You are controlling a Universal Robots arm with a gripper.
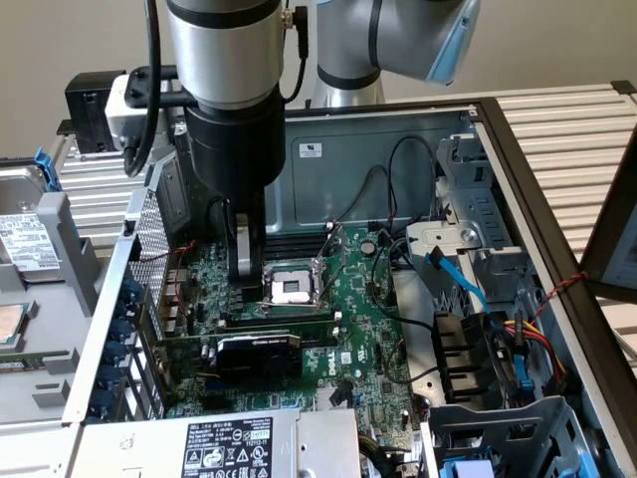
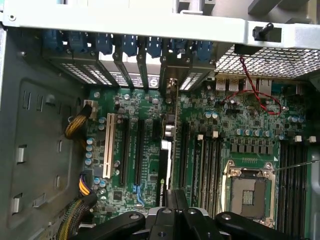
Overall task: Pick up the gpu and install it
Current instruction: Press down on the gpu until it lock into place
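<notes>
Inside the open computer case (image 1: 518,199): a green motherboard (image 1: 368,319) lies flat, with the robot arm (image 1: 224,60) reaching down over it.
Graphics card (image 1: 257,351): black, standing on edge in a slot on the motherboard, its bracket end toward the rear slot covers (image 1: 124,309) on the exterior view's left. In the wrist view the graphics card (image 2: 163,187) shows edge-on as a thin dark strip between the long slots.
Gripper (image 1: 242,264): hangs above the motherboard beside the processor socket (image 1: 291,289), apart from the card.
Gripper grasp: I cannot tell how far the fingers are spread; nothing shows in their hold.
Processor socket: bare, metal frame around it.
Power supply (image 1: 224,448): grey box with a black label, just in front of the card.
Cables (image 1: 518,339): blue, red and yellow, at the exterior view's right.
</notes>
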